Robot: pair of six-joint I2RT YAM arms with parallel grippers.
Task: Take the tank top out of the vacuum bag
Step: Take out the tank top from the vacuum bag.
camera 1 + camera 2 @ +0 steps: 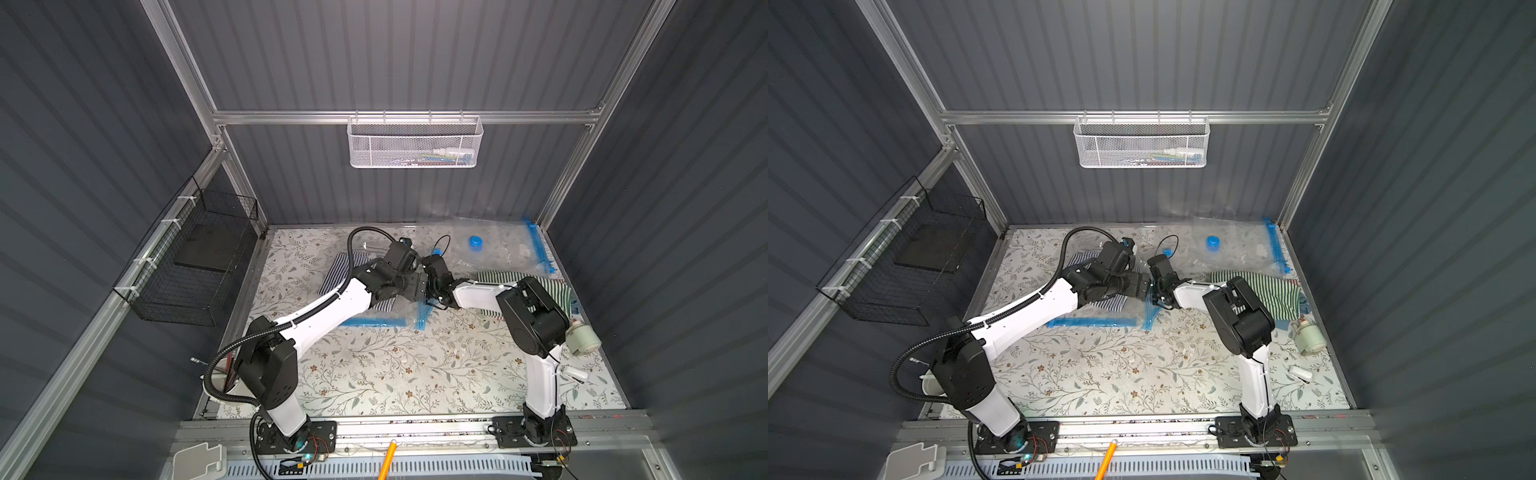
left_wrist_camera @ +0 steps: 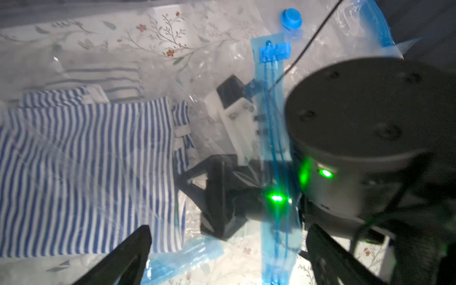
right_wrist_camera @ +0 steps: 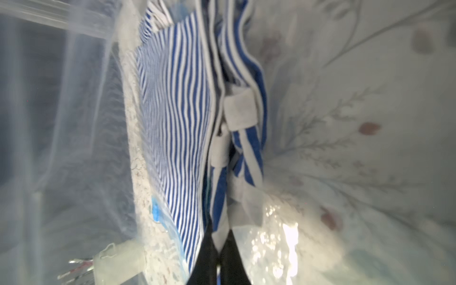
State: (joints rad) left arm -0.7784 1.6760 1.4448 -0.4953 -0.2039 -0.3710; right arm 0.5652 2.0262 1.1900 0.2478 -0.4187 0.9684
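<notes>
The tank top (image 2: pixel 86 172), blue-and-white striped, lies folded inside the clear vacuum bag (image 2: pixel 212 138), whose blue zip strip (image 2: pixel 274 148) runs across the left wrist view. In both top views it shows under the left arm (image 1: pixel 338 270) (image 1: pixel 1084 259), with the bag's zip edge (image 1: pixel 374 321) in front. My right gripper (image 3: pixel 219 237) has reached into the bag's mouth and is shut on a white-edged fold of the tank top (image 3: pixel 177 123). My left gripper (image 2: pixel 227 249) hangs open just over the bag's mouth, with nothing between its fingers.
A second clear bag with a blue valve (image 1: pixel 476 243) lies at the back right. A green striped garment (image 1: pixel 544 286) and a white pump (image 1: pixel 584 336) sit under the right arm. A black wire basket (image 1: pixel 195 266) hangs on the left wall and a white one (image 1: pixel 413 143) on the back.
</notes>
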